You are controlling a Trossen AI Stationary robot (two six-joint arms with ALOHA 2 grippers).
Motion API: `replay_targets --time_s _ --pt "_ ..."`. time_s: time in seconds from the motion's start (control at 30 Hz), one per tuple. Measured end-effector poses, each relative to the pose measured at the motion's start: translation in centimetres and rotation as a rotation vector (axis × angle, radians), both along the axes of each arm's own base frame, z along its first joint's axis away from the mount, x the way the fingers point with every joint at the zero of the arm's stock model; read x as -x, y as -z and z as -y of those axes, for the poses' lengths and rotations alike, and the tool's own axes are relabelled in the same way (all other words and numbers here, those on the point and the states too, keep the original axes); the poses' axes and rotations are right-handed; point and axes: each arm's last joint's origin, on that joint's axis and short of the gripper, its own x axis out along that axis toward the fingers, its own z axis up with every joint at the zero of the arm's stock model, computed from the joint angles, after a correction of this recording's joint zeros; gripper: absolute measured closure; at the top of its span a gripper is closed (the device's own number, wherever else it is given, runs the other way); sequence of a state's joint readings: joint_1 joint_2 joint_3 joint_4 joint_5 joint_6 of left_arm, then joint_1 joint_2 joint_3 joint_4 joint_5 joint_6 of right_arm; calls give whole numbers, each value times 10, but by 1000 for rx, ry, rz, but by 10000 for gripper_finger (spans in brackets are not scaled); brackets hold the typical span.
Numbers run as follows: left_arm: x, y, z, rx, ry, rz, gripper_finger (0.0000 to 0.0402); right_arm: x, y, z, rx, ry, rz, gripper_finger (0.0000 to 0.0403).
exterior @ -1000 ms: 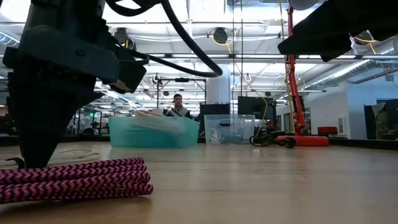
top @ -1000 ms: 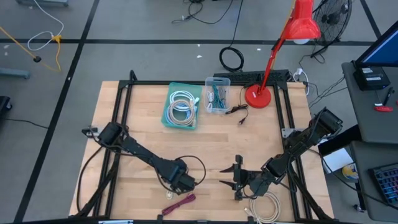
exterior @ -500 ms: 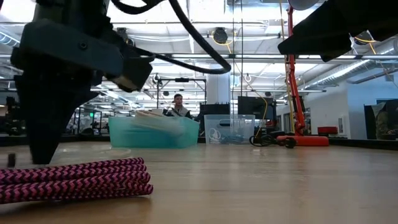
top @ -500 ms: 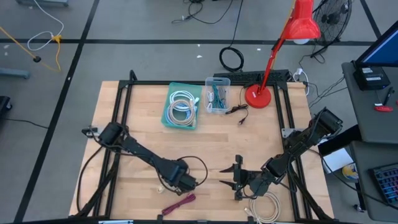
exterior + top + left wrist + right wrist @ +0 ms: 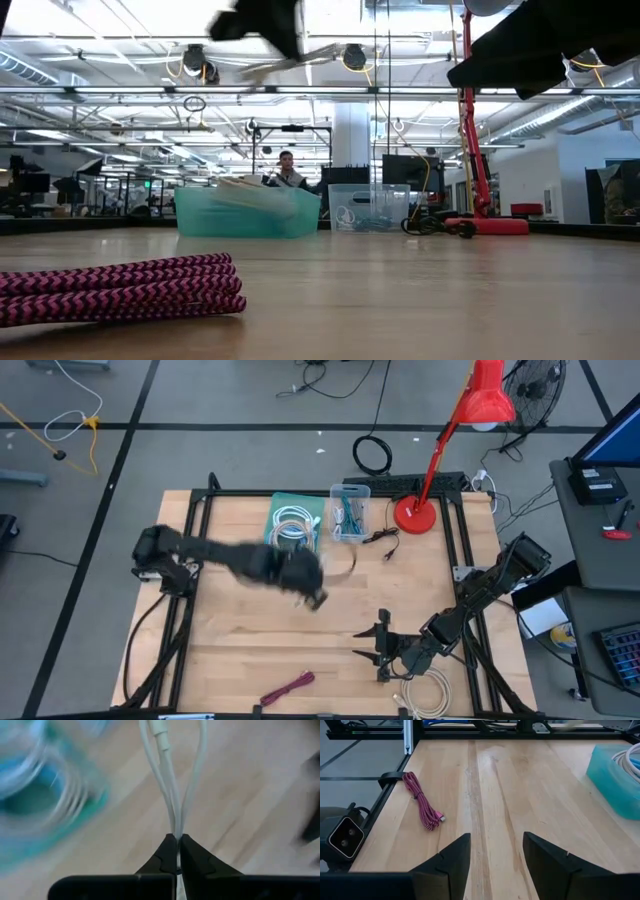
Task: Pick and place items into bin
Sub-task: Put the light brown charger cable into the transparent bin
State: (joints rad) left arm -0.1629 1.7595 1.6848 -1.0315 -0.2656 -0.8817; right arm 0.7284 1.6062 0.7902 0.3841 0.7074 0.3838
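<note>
Left claw (image 5: 178, 851): you see its two dark fingers pressed together on a white cable (image 5: 170, 785), pinching the strands where they meet. The cable's long axis runs straight away from the fingertips, loops trailing outward. In the high view your left claw (image 5: 312, 592) sits over the middle of the surface (image 5: 230, 650), just beside the teal bin (image 5: 272, 552); the arm is blurred.

Right claw (image 5: 493, 865): fingers spread, nothing between them, well above the near part of the surface, right of centre (image 5: 383, 650).

Maroon cord (image 5: 287, 686): you find it bundled flat on the wood at the near edge, well apart from both claws, its long axis slanted across the boards. In the low view it lies in the foreground (image 5: 120, 288).

Teal bin: holds coiled white cables (image 5: 293, 526). A clear bin (image 5: 362, 500) stands just beside it with small teal cords (image 5: 349, 515) inside. Another pale coil (image 5: 428, 695) lies at the near edge beside your right arm.

Surface: light wooden boards in a black frame. A red lamp (image 5: 440, 450) stands at the far right corner.

Room: grey floor with dark lines; a person (image 5: 287, 170) shows behind the bins.
</note>
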Motion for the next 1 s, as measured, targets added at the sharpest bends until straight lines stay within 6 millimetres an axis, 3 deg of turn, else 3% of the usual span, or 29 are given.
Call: replay_targets --time_s 0.2,0.3,0.43,0.7,0.87,1.0 --pt "-21 -25 -96 114 88 307 399 2 5 3 -19 58 -39 232" --pt "-29 -20 -143 151 83 400 399 8 14 11 -31 218 -68 232" --pt "-41 4 -192 213 81 463 401 11 21 23 -31 357 -99 232" --pt "-71 71 -254 357 54 578 400 8 25 32 4 348 -168 232" --pt "-65 78 -284 316 -29 597 400 9 25 30 22 329 -173 232" --pt "-56 85 -296 291 -141 534 400 10 25 28 23 320 -173 232"
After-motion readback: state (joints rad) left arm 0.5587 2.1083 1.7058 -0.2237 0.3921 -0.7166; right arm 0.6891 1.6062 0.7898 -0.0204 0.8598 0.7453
